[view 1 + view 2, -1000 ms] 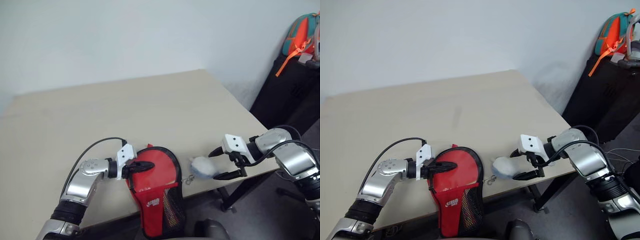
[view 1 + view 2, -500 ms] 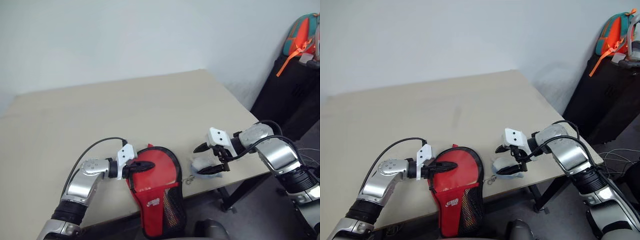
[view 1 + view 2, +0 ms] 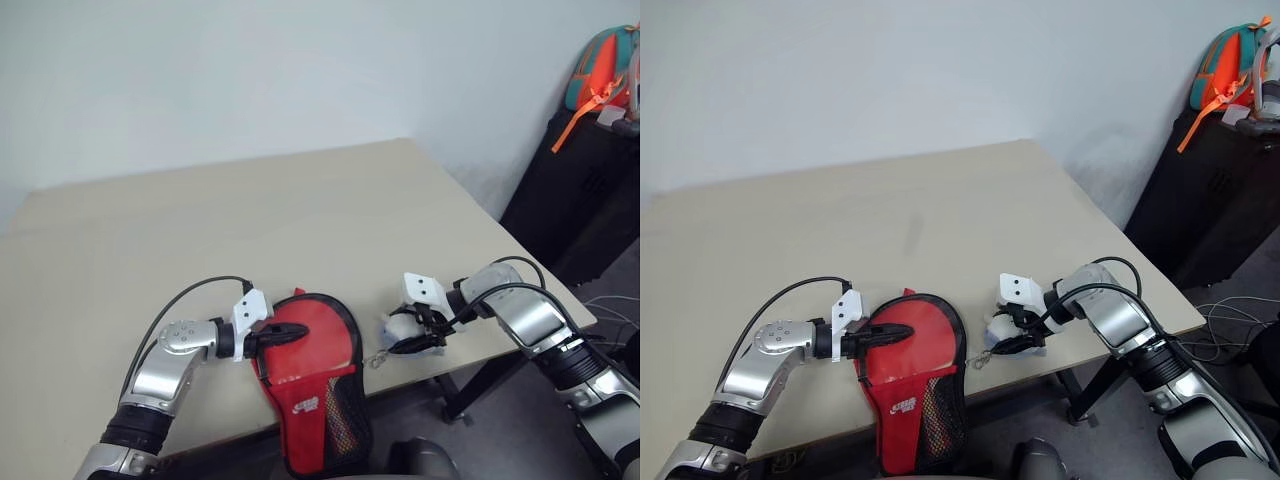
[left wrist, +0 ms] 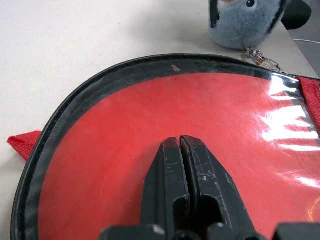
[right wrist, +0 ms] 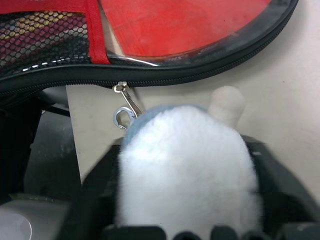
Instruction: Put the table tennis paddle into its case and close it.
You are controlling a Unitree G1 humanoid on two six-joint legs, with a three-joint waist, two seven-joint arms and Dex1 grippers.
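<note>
We see the case [image 3: 315,375] zipped around its red contents, our left gripper [image 4: 180,150] pressed closed on it, our right gripper [image 5: 187,200] clasping a grey plush keychain [image 5: 187,165], whose face the left wrist view reveals.

Both arms are built of rounded, brushed silver-grey shells joined by black ribbed rings at the joints. The left forearm shell carries a small cluster of dark screw holes near the wrist. A thin black cable loops from each forearm to a white, angular plastic block at the wrist; the right one shows two small dark dots on its flat face. The left hand [image 3: 278,338] has two tapered, glossy black fingers, scuffed with fine pale scratches. The right hand [image 3: 412,334] has black fingers too.
</note>
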